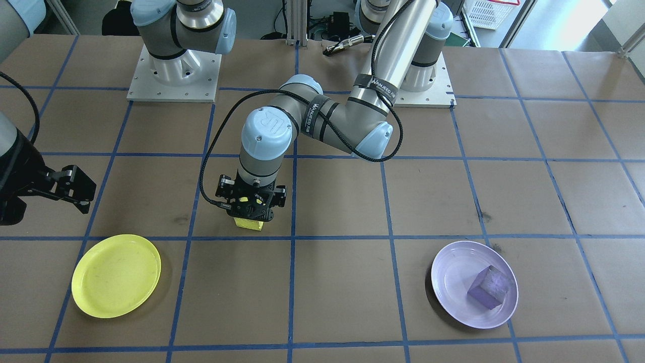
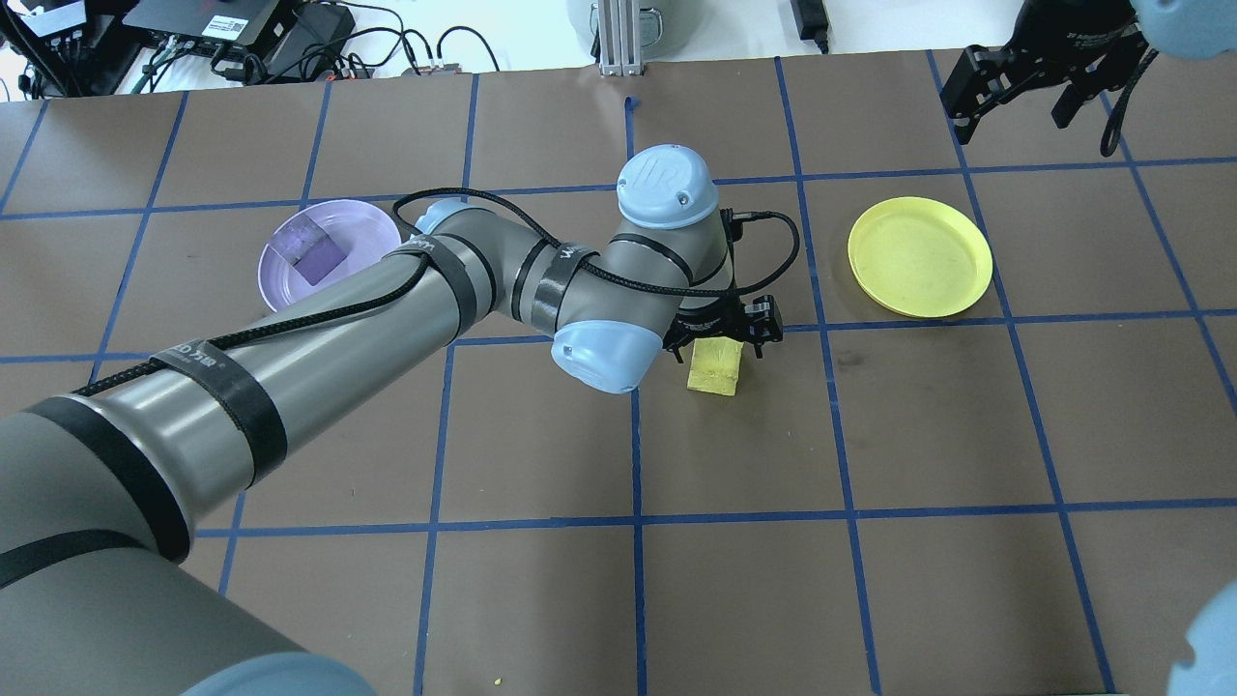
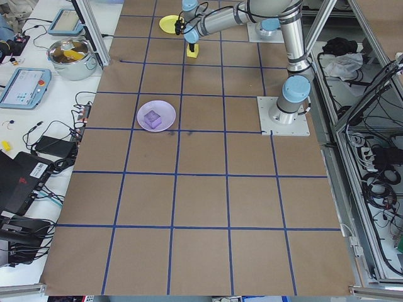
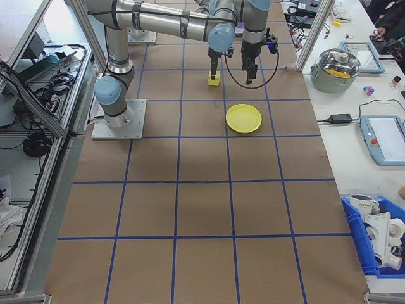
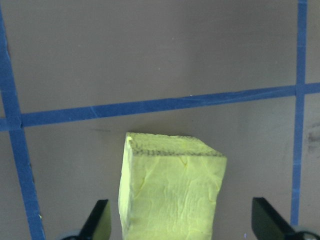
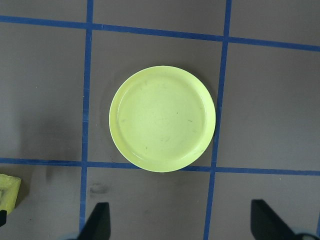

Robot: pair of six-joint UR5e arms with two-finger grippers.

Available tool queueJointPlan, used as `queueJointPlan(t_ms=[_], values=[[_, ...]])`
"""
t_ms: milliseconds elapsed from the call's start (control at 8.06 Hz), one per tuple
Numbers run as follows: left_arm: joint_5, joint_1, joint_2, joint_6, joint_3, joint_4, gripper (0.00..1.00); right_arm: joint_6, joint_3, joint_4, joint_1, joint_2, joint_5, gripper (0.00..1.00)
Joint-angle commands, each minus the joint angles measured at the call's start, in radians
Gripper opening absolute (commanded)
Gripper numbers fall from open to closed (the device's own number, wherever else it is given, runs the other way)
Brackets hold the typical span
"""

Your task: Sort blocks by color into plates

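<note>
A yellow block (image 5: pixel 170 195) stands on the brown table between the fingers of my left gripper (image 1: pixel 250 204). The jaws are open, with a gap on each side of the block. The yellow plate (image 1: pixel 116 275) lies bare further along the table, directly under my right gripper (image 6: pixel 182 225), which hovers high above it, open and holding nothing. The purple block (image 1: pixel 491 286) rests inside the lavender plate (image 1: pixel 453 272) at the other side. In the overhead view the yellow block (image 2: pixel 715 367) shows just below the left gripper (image 2: pixel 723 333).
Blue tape lines (image 1: pixel 292 237) divide the table into squares. My left arm's forearm (image 2: pixel 387 300) stretches across beside the lavender plate (image 2: pixel 362 232). Both arm bases (image 1: pixel 174 75) stand at the robot's edge. A pot (image 3: pixel 74 55) and tablets sit off the table.
</note>
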Motion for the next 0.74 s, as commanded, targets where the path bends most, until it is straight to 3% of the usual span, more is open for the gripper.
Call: queueJointPlan(t_ms=[0,124,248,372,620], values=[[0.004,0.015,0.04,0.072,0.006,-0.085,1.0,0.004,-0.002,-0.003,0.003,-0.009,0.02,1.0],[0.004,0.021,0.055,0.076,0.006,-0.102,1.0,0.015,-0.002,0.002,0.003,-0.011,0.067,1.0],[0.031,0.043,0.086,0.121,0.012,-0.175,1.0,0.075,0.0,0.005,0.011,-0.017,0.077,1.0],[0.086,0.081,0.123,0.195,0.03,-0.256,1.0,0.123,0.012,0.005,0.027,-0.02,0.081,1.0],[0.106,0.15,0.181,0.202,0.106,-0.468,1.0,0.224,0.034,0.007,0.058,-0.022,0.135,1.0]])
